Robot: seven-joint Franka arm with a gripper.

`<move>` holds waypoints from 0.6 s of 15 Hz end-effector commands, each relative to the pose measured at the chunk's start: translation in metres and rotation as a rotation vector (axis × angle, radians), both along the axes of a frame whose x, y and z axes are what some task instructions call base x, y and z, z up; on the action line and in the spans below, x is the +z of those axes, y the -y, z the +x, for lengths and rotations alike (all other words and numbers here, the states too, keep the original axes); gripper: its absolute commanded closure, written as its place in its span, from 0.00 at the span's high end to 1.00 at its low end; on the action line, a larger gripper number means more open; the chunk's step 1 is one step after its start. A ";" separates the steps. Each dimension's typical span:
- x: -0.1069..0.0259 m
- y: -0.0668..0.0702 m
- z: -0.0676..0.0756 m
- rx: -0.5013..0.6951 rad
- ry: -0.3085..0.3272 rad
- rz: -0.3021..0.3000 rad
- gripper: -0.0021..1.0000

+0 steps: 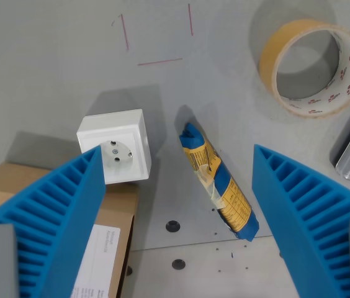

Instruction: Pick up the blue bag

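The gripper (178,211) hangs over the grey table (51,62) with its blue ribbed fingers (63,217) spread wide and nothing held between them. The blue bag (217,183) lies on the table in the gap, apart from both fingers and nearer the one on the wrist view's right. A white socket (118,146) sits just left of the bag with a cardboard box (13,186) below and to the left of it, and a roll of tape (314,65) lies above and to the bag's right.

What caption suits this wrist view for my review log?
Open blue ribbed gripper hovers above the blue-and-yellow rolled bag, beside a white wall socket and tape roll.
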State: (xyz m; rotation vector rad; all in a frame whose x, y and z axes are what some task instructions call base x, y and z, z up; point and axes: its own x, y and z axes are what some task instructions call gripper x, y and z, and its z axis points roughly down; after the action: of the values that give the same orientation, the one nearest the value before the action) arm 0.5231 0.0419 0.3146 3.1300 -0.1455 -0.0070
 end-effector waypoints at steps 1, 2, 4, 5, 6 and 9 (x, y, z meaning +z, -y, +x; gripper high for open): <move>0.001 0.000 0.000 0.000 0.002 0.000 1.00; 0.001 0.000 0.000 0.000 0.003 0.000 1.00; 0.001 0.000 0.000 0.002 0.003 0.000 1.00; 0.001 0.000 0.000 0.004 0.003 0.000 1.00; 0.001 0.000 -0.001 0.008 0.003 0.000 1.00; -0.002 0.001 -0.002 0.025 0.004 -0.001 1.00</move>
State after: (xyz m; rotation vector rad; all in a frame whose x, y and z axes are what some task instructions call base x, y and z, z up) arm 0.5229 0.0419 0.3140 3.1300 -0.1423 -0.0089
